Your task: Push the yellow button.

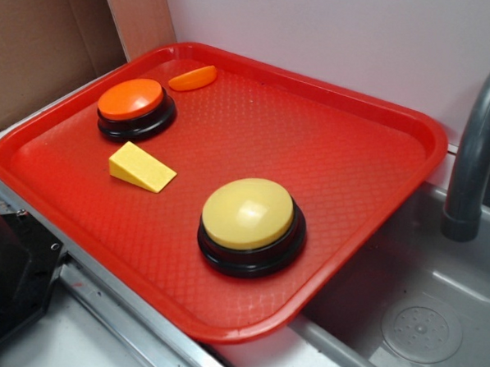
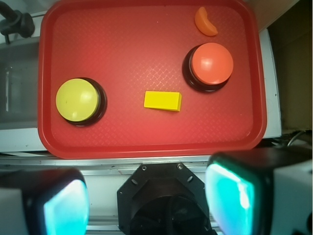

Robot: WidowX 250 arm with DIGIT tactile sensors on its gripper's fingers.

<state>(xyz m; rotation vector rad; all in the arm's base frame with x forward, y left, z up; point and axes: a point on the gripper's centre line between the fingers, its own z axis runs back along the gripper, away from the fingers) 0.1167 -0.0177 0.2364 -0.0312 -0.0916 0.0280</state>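
Note:
The yellow button (image 1: 248,214) is a pale-yellow dome on a black round base, standing on the near right part of the red tray (image 1: 370,157). In the wrist view the yellow button (image 2: 77,99) sits at the tray's left side, far below the camera. My gripper (image 2: 146,203) is open, its two teal-padded fingers (image 2: 227,198) wide apart with nothing between them. It hangs high above the robot's black base, off the tray's near edge. The gripper does not show in the exterior view.
An orange button (image 1: 131,100) on a black base stands at the tray's far left, with an orange slice-shaped piece (image 1: 193,78) behind it. A yellow wedge block (image 1: 141,167) lies between the two buttons. A grey sink (image 1: 418,324) with a faucet (image 1: 477,146) adjoins the tray's right.

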